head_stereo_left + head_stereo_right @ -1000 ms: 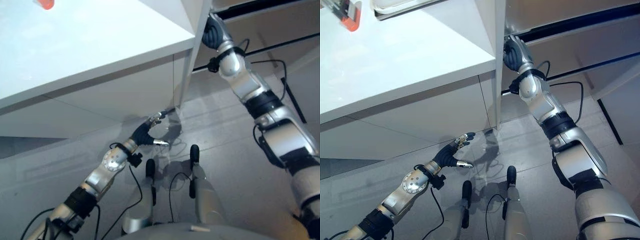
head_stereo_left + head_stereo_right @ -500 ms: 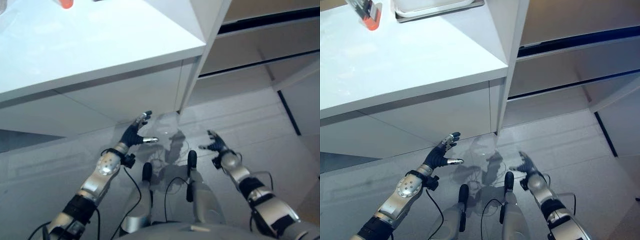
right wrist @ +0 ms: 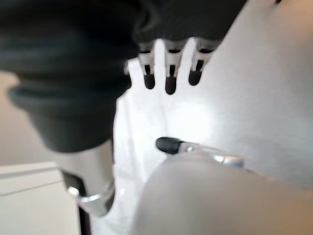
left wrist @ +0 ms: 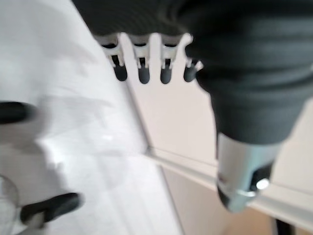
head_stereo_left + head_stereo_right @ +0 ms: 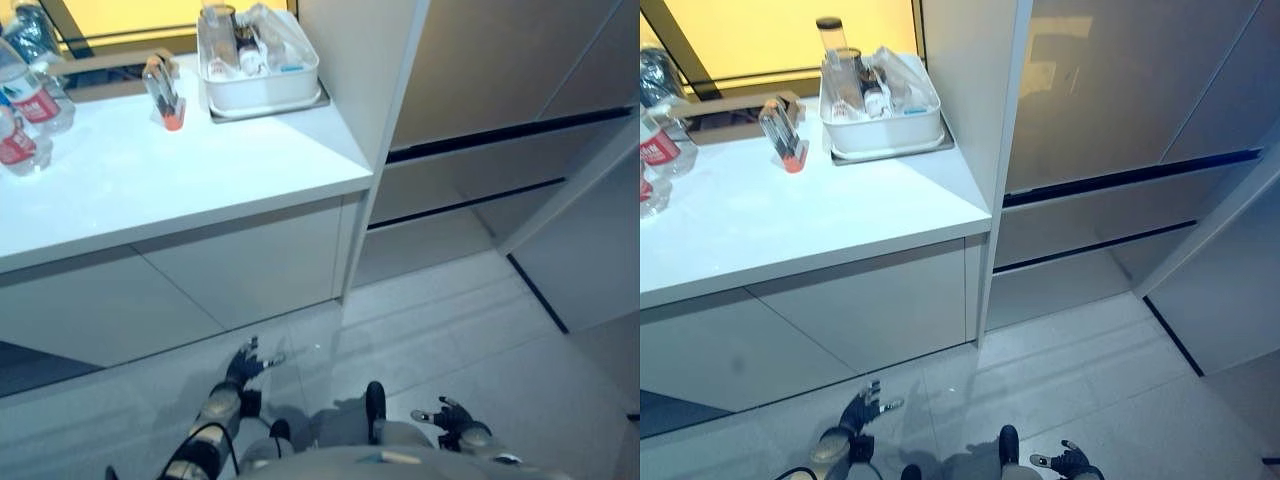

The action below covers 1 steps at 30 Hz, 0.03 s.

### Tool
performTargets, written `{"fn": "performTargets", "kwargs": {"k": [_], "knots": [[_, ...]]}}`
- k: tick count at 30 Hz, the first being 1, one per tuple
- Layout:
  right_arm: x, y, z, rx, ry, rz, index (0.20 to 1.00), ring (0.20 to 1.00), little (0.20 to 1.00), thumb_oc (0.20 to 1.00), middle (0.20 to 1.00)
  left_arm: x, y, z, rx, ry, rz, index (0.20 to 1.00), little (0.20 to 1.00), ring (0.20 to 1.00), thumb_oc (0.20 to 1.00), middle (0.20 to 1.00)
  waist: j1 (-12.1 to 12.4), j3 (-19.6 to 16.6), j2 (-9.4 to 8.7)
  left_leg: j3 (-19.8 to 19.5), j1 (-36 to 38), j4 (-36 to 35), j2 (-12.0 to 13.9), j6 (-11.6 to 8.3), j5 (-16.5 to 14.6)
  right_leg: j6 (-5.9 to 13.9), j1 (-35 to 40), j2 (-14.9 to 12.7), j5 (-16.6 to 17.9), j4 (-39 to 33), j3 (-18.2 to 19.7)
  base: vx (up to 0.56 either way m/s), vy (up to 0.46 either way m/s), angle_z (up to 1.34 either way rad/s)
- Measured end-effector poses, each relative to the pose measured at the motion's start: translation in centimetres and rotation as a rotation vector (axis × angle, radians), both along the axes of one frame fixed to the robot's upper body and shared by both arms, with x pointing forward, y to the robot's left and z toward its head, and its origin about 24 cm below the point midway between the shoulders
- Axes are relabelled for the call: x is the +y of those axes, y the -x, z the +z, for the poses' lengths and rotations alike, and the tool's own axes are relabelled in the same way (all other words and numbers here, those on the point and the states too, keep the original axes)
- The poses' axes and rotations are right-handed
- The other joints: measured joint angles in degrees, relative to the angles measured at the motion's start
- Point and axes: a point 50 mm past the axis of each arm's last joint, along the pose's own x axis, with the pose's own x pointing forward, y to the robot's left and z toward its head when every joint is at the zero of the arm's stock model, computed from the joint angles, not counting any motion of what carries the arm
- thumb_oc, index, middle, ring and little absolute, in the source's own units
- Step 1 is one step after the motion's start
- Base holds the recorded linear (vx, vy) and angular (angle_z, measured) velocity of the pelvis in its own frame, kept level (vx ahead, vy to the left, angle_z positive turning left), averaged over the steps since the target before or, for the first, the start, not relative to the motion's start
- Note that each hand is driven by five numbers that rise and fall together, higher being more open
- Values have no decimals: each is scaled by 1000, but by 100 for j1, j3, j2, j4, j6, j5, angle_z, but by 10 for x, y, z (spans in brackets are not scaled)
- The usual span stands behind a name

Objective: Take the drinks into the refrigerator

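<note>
Water bottles with red labels [image 5: 22,100] stand at the left end of the white counter [image 5: 200,180]. A small bottle with an orange cap [image 5: 165,95] stands further right, beside a white tub [image 5: 258,75] holding several more containers. The refrigerator [image 5: 480,100] is the tall grey front to the right of the counter, its doors and drawers closed. My left hand [image 5: 245,362] hangs low over the floor, open and holding nothing, its straight fingers [image 4: 142,68] in the left wrist view. My right hand [image 5: 447,412] is also low by the floor, fingers [image 3: 168,73] straight and holding nothing.
A white upright panel [image 5: 360,110] separates the counter from the refrigerator. White cabinet fronts [image 5: 230,270] run under the counter. Grey tiled floor [image 5: 450,330] lies in front of both. A cardboard box [image 5: 735,112] sits at the back of the counter.
My right arm has come down from the edge by the refrigerator to floor level. The camera has tilted up, bringing the counter top and bottles into view. The left hand stays low.
</note>
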Motion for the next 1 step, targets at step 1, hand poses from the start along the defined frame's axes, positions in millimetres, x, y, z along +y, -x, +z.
{"fn": "performTargets", "kwargs": {"k": [1], "knots": [[1,0,0,0,-4,1,1000,1000,1000,1000,1000,1,5,-1,10,-6,-7,1000,1000,1000,1000,1000,1,-40,-6,2,-8,0,-8,-1,0,-8,-8,-2,-5,4,2,172,-57,-6]]}}
